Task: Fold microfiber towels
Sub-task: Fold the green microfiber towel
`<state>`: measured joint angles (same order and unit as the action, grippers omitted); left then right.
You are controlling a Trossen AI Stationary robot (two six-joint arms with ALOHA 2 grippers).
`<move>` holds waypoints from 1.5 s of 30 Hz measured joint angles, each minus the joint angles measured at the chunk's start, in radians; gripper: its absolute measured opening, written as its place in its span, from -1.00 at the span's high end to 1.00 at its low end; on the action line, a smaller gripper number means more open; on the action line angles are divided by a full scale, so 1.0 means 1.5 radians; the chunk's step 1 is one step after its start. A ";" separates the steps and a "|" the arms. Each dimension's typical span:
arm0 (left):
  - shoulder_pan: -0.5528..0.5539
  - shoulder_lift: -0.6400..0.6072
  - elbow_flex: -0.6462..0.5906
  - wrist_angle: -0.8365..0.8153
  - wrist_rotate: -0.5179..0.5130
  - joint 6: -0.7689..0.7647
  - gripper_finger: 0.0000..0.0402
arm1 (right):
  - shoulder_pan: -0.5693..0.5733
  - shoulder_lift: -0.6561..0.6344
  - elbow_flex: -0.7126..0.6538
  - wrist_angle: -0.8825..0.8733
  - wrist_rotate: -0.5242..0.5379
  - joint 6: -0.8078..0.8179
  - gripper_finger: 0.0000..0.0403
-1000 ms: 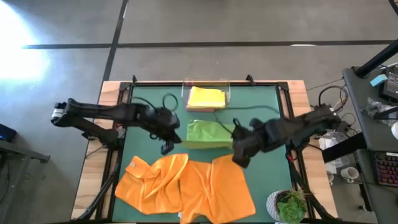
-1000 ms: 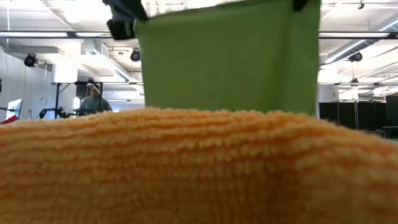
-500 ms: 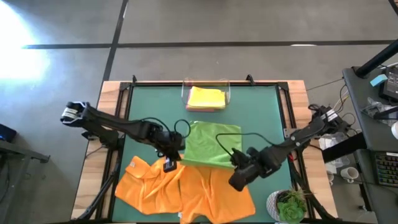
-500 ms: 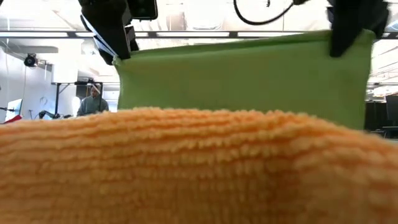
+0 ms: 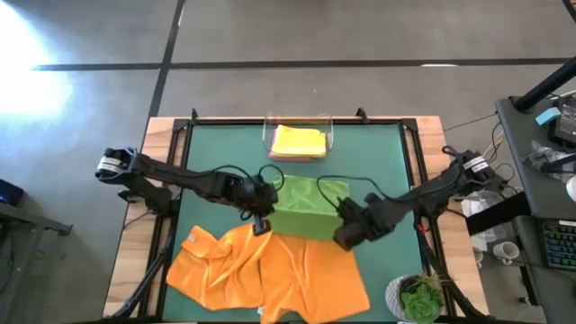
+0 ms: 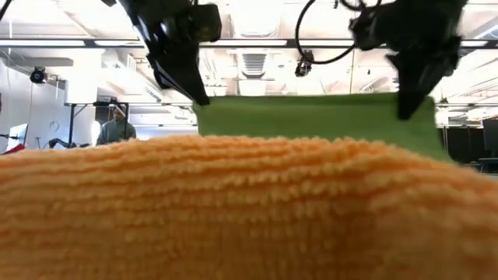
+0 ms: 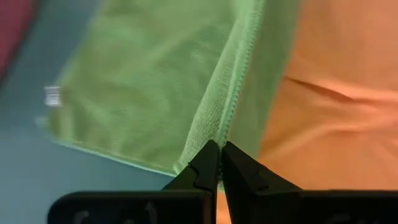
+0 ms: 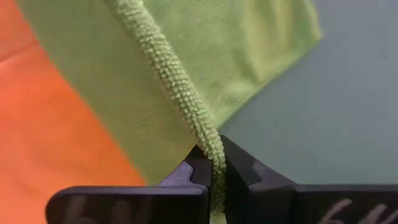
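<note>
Your left hand (image 5: pixel 262 219) is clenched on one near corner of the green towel (image 5: pixel 304 205), and your right hand (image 5: pixel 346 236) is clenched on the other near corner, so the cloth's near hem is stretched taut between them above the middle of the surface (image 5: pixel 378 162). From your left wrist camera the green hem (image 7: pixel 227 109) runs straight into the pinched fingertips (image 7: pixel 208 163); your right wrist camera shows the same, the fuzzy edge (image 8: pixel 180 93) caught between the fingers (image 8: pixel 200 163). The far part of the green towel lies on the surface, while the near part is lifted and hangs over the far edge of the orange towels (image 5: pixel 270 270). Those orange towels lie rumpled along the near edge. The yellow towel (image 5: pixel 299 141) sits folded in the clear tray (image 5: pixel 328 122) at the middle of the far edge.
</note>
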<state>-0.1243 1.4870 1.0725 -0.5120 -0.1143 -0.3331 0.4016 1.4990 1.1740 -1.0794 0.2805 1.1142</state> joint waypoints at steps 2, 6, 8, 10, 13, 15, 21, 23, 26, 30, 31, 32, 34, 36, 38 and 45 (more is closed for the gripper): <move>0.019 0.000 0.000 -0.001 -0.015 0.000 1.00 | -0.033 -0.001 -0.006 0.007 0.006 -0.045 0.96; 0.057 0.000 0.000 -0.002 -0.017 0.002 1.00 | -0.093 -0.001 -0.041 0.064 0.024 -0.142 0.96; 0.074 0.000 0.000 -0.001 -0.022 0.006 1.00 | -0.116 0.000 -0.063 0.087 0.024 -0.171 0.96; 0.090 0.005 -0.002 0.003 -0.029 0.015 1.00 | -0.137 0.000 -0.079 0.096 0.024 -0.186 0.96; 0.111 0.019 -0.004 0.006 -0.029 0.023 1.00 | -0.164 0.000 -0.093 0.106 0.024 -0.200 0.96; 0.121 0.034 -0.004 0.010 -0.030 0.032 1.00 | -0.174 0.000 -0.098 0.118 0.025 -0.217 0.96; 0.132 0.086 -0.009 0.021 -0.029 0.040 1.00 | -0.198 0.000 -0.111 0.168 0.023 -0.263 0.96; 0.135 0.096 -0.008 0.023 -0.029 0.040 1.00 | -0.206 0.000 -0.111 0.170 0.023 -0.271 0.96; 0.141 0.112 -0.008 0.029 -0.030 0.040 1.00 | -0.214 0.000 -0.112 0.171 0.022 -0.282 0.96; 0.149 0.127 -0.008 0.033 -0.030 0.040 1.00 | -0.215 0.000 -0.112 0.171 0.021 -0.284 0.96; 0.152 0.128 -0.008 0.034 -0.031 0.040 1.00 | -0.215 0.000 -0.112 0.171 0.020 -0.284 0.96; 0.153 0.129 -0.009 0.033 -0.031 0.040 0.99 | -0.215 0.000 -0.112 0.172 0.020 -0.283 0.96; 0.156 0.129 -0.008 0.038 -0.033 0.040 0.95 | -0.215 0.000 -0.112 0.172 0.020 -0.282 0.96; 0.159 0.129 -0.008 0.045 -0.033 0.040 0.88 | -0.215 0.000 -0.112 0.173 0.021 -0.281 0.96; 0.162 0.129 -0.008 0.049 -0.033 0.040 0.79 | -0.215 0.000 -0.112 0.173 0.021 -0.281 0.96; 0.171 0.128 -0.007 0.053 -0.033 0.040 0.48 | -0.218 0.000 -0.112 0.175 0.022 -0.281 0.79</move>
<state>0.1319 1.6786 1.0618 -0.4332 -0.1638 -0.2729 0.0753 1.4995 1.0058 -0.8162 0.3141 0.6931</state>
